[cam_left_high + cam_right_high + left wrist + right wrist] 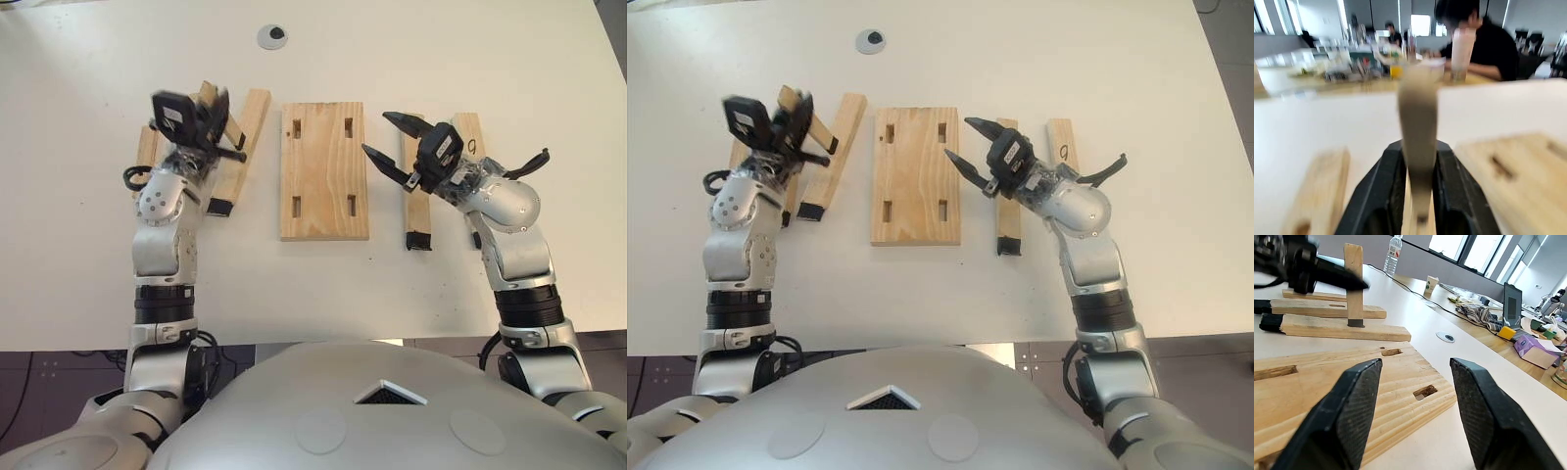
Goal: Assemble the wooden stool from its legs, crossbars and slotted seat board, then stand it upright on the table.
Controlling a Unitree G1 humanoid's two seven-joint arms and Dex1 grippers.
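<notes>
**Left eye view:** the pale rectangular wooden seat board w/ four slots (pixel 323 171) lies flat mid-table. Left gripper (pixel 201 119) is clamped on a short pale wooden crossbar (pixel 207 94), above the long pale wooden legs w/ black feet (pixel 238 152). Right gripper (pixel 390 147) is spread wide w/ nothing in it, just beside the board's right edge and over a second leg pair (pixel 417 201).

**Left wrist view:** fingers pinch the crossbar upright, near its middle.

**Right wrist view:** the crossbar stands on a leg, seemingly at its slot. Own fingers (pixel 1354 406) are wide apart over the board.

**Handling:** wood is prob. stiff, light and not fragile. Take the board by an edge and the legs mid-length.
</notes>
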